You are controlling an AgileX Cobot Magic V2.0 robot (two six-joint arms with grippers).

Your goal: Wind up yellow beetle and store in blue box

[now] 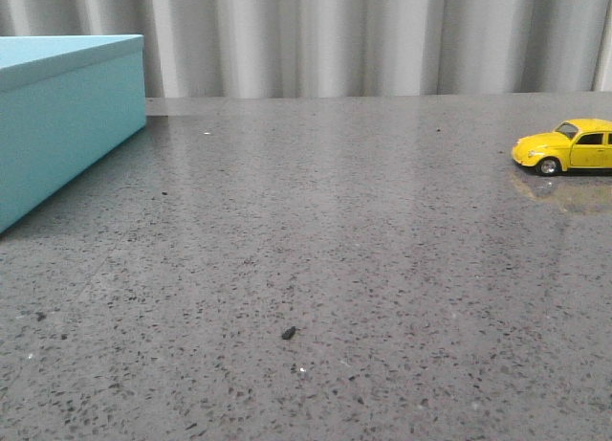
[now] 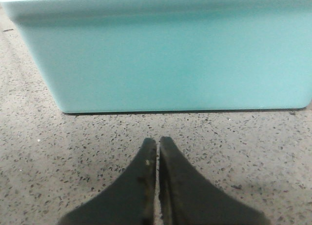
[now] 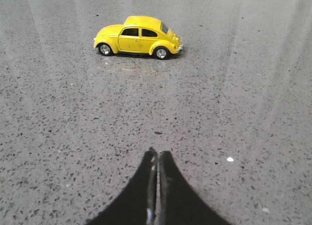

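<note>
Presently the glossy yellow beetle (image 1: 569,147) stands upright, well apart from the box (image 1: 67,116) (bare grey table (image 1: 316,269) between). Left gripper (image 2: 157,146) and right gripper (image 3: 157,156) are closed, empty.

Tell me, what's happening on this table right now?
Nothing is being handled yet. The yellow beetle sits on its wheels on the grey table, far right, untouched. The blue box stands far left. The right claw faces the car, the left claw faces the box; both are shut and empty.
</note>
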